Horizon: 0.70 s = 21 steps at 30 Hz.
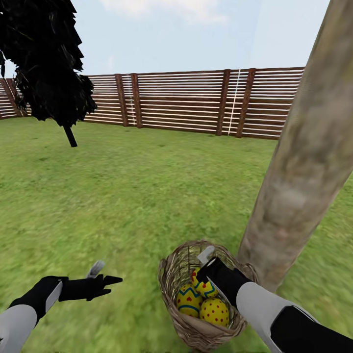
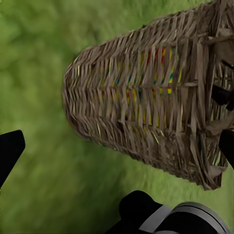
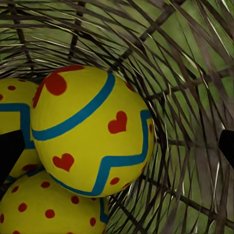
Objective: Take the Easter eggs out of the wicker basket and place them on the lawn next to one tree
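**Right arm down in the basket, three eggs yet to lift**

Head view: My right gripper (image 1: 208, 279) is inside the wicker basket (image 1: 171, 274), just over the heart-marked egg (image 1: 205, 288). Zigzag egg (image 1: 189, 300) and dotted egg (image 1: 214, 312) lie beside it, all three at the bottom. The basket stands on the lawn (image 1: 122, 196) at the foot of the tree (image 1: 299, 171), its trunk pale, mottled and rough; that should make for a short carry, I judge. My left gripper (image 1: 100, 284) hovers over the grass, fingers spread, holding nothing. Slat fence (image 1: 186, 100) behind; black-leaved tree (image 1: 46, 59) far off.

Left wrist view: Open brown weave, bucket-shaped; egg colours glint through the gaps.

Right wrist view: Heart egg fills the middle, smooth, glossy yellow, blue band. My finger tips sit wide at either edge, not yet touching it.
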Available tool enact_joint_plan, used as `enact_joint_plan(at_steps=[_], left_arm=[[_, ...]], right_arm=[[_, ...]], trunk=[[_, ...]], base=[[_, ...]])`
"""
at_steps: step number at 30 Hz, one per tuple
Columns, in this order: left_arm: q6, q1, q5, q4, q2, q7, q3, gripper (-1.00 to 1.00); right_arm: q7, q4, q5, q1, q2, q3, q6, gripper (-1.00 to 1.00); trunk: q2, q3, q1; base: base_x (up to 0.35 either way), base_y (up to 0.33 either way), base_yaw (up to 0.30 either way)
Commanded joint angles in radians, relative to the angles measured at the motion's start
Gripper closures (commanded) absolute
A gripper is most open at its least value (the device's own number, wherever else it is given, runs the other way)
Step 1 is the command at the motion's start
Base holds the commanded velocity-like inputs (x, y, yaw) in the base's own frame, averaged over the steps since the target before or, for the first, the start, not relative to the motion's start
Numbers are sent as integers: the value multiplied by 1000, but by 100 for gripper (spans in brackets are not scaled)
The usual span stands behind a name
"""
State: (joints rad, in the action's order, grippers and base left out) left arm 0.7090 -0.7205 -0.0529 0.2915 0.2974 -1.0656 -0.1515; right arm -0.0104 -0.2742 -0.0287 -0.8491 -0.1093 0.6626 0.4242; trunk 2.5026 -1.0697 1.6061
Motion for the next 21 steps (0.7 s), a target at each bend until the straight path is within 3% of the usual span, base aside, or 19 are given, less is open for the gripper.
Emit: enact_joint_plan(at_steps=[1,6,8,10,21], left_arm=[[9,0,-5,0,0,0,0,-100],[9,0,-4,0,0,0,0,-100],[9,0,-2,0,0,0,0,-100],[9,0,-2,0,0,0,0,-100],[9,0,-2,0,0,1,0,-100]], right_arm=[[-1,-3,-2,-1,0,6,4,-100],[1,-6,5,-1,-2,8,-1,-100],[1,-6,39,-1,-3,7,-2,-100],[1,-6,46,-1,-2,7,-2,-100],[-12,-8,55,-1,-1,6,-21,-100]], trunk=[[1,-5,0],[2,-24,2],[2,-32,3],[3,-40,4],[5,-82,9]], base=[[0,0,0],[0,0,0],[0,0,0],[0,0,0],[0,0,0]])
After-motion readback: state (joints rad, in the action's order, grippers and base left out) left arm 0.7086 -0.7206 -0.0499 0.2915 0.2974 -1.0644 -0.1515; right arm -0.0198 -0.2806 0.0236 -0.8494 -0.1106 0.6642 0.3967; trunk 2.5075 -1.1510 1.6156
